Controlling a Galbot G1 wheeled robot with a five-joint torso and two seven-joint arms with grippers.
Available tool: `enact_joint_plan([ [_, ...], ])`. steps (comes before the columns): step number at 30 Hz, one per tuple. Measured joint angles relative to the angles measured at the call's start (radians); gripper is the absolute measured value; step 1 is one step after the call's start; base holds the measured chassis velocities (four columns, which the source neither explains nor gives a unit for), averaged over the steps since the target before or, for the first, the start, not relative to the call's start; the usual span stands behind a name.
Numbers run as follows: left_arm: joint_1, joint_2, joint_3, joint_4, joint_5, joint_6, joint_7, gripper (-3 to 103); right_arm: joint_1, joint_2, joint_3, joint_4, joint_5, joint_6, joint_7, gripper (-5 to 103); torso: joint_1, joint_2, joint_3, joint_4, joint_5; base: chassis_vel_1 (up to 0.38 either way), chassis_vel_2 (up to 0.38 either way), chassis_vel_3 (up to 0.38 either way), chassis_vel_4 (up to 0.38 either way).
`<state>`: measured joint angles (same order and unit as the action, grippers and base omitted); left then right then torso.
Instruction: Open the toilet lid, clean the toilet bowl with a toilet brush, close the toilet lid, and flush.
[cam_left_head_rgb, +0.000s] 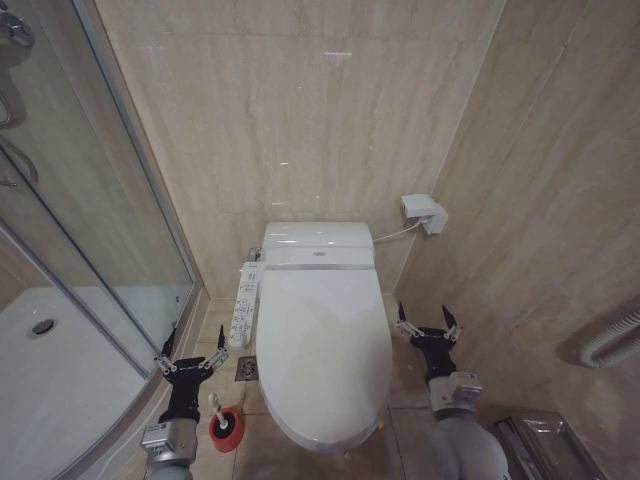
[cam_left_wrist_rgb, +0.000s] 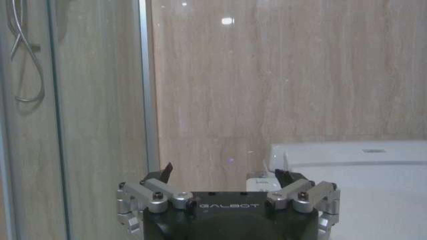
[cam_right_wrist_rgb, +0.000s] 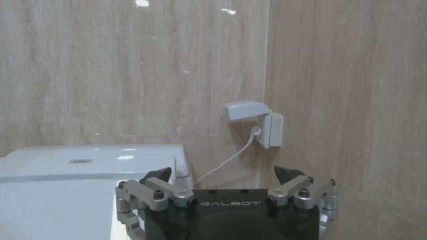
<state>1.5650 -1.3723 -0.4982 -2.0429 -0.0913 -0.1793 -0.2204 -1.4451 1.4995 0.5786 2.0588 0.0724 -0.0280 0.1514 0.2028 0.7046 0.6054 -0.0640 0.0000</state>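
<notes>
Both arms sit lowest in the head view, one on each side of the toilet. Left gripper (cam_left_head_rgb: 190, 362) hovers over the floor between the shower enclosure (cam_left_head_rgb: 90, 300) and the toilet, its two dark fingertips spread apart with nothing between them. Its wrist view confirms this: the left gripper (cam_left_wrist_rgb: 223, 176) points at the beige wall (cam_left_wrist_rgb: 267, 75), jaws wide, with the glass shower door (cam_left_wrist_rgb: 93, 125) to one side and the white toilet tank (cam_left_wrist_rgb: 353, 152) to the other.

Right gripper (cam_left_head_rgb: 428, 322) hovers on the opposite side of the toilet, near the side wall, fingers likewise spread and holding nothing. In its wrist view the right gripper (cam_right_wrist_rgb: 223, 175) faces the corner of the room, where a white wall socket (cam_right_wrist_rgb: 265, 125) with a cable plugged in hangs above it.

Toilet lid (cam_left_head_rgb: 322, 340) lies flat and closed over the toilet bowl (cam_left_head_rgb: 300, 432), of which a strip of the front rim shows beneath the lid. A white button panel (cam_left_head_rgb: 244, 303) runs along the toilet's side facing the shower.

Toilet brush (cam_left_head_rgb: 224, 420) stands upright in its red holder on the floor, just beside the front corner of the toilet and close to the left arm's wrist. A floor drain (cam_left_head_rgb: 247, 368) sits between brush and button panel.
</notes>
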Motion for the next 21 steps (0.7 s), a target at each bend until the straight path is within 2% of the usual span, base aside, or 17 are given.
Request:
enact_joint_plan([
  [12, -0.016, -0.001, 0.007, 0.010, 0.002, -0.001, 0.007, 100, 0.000, 0.000, 0.000, 0.000, 0.000, 0.000, 0.000, 100, 0.001, 0.000, 0.001, 0.0001, 0.0000, -0.122, 0.128, 0.132, -0.123],
  [21, -0.021, -0.004, 0.013, 0.018, 0.007, -0.008, 0.012, 100, 0.000, 0.000, 0.000, 0.000, 0.000, 0.000, 0.000, 100, 0.000, 0.000, 0.000, -0.0002, -0.0001, -0.015, 0.014, 0.007, -0.005],
])
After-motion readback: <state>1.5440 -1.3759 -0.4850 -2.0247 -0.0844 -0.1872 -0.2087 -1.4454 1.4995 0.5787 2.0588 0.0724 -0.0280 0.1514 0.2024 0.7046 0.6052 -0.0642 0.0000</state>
